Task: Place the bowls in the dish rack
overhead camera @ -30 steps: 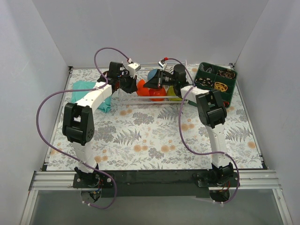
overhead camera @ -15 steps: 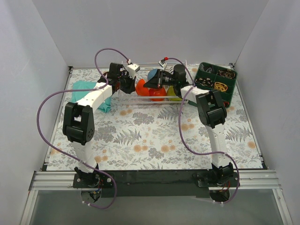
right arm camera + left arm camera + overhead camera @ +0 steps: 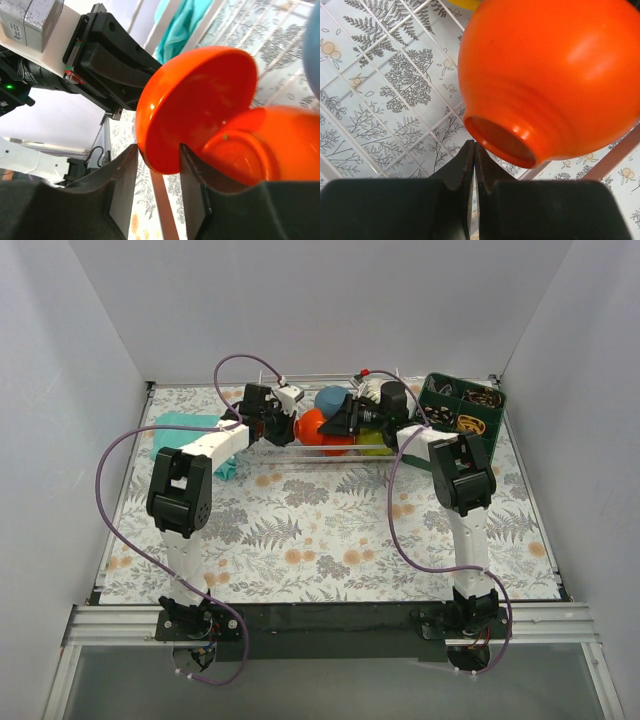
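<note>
Opening around orange bowl [image 3: 200, 100] rim (right fingers [image 3: 122, 195])

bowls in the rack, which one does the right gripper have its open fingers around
The orange bowl standing on edge, its rim between the right gripper's open fingers. The red-orange bowl beside it and the blue one lie outside those fingers.

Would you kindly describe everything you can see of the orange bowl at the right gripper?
The orange bowl is glossy, plain and round, with a raised foot ring. It stands on edge over the wire dish rack, its opening toward the right gripper, whose fingers are open around the rim, one inside, one outside. Its foot faces the shut left gripper, close by; whether they touch is unclear. A redder bowl lies just beside its open side.
</note>
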{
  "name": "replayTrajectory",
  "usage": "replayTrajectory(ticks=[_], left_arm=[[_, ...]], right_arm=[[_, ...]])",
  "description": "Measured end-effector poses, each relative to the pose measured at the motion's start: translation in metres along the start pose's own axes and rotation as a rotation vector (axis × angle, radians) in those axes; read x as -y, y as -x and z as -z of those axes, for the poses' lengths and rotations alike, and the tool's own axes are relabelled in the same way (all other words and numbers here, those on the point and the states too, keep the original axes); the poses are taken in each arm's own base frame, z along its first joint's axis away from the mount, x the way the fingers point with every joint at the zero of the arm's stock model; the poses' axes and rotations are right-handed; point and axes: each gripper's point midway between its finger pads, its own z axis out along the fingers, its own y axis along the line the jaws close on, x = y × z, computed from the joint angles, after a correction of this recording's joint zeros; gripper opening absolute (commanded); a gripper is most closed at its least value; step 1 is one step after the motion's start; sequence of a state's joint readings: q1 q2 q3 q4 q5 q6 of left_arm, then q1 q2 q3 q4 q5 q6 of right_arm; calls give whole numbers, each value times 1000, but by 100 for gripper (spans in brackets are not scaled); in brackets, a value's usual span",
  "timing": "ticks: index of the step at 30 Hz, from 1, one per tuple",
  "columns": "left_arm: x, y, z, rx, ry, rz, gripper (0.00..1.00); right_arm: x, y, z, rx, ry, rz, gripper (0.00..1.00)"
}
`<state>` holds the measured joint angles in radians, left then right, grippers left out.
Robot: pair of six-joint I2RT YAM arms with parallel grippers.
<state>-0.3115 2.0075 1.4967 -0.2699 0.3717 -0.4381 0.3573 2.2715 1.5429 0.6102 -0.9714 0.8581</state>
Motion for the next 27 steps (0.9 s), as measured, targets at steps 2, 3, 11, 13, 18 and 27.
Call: replayTrajectory(ticks=[2, 3, 11, 13, 18, 27], left_arm=[[0, -1, -3, 0, -2, 3, 0], [1, -1, -5, 5, -2, 4, 0], [2, 14, -6, 51, -4, 14, 0], [1, 20, -5, 67, -4, 16, 0], [5, 44, -2, 116, -17, 19, 0], [20, 68, -1, 164, -42, 12, 0]], right_arm=[[3, 2, 5, 4, -22, 1, 52], [4, 4, 8, 7, -33, 5, 56], [1, 28, 45, 61, -128, 60, 63], [-2, 33, 51, 70, -147, 86, 63], [-1, 42, 68, 83, -212, 148, 63], [-9, 38, 86, 71, -282, 221, 63]])
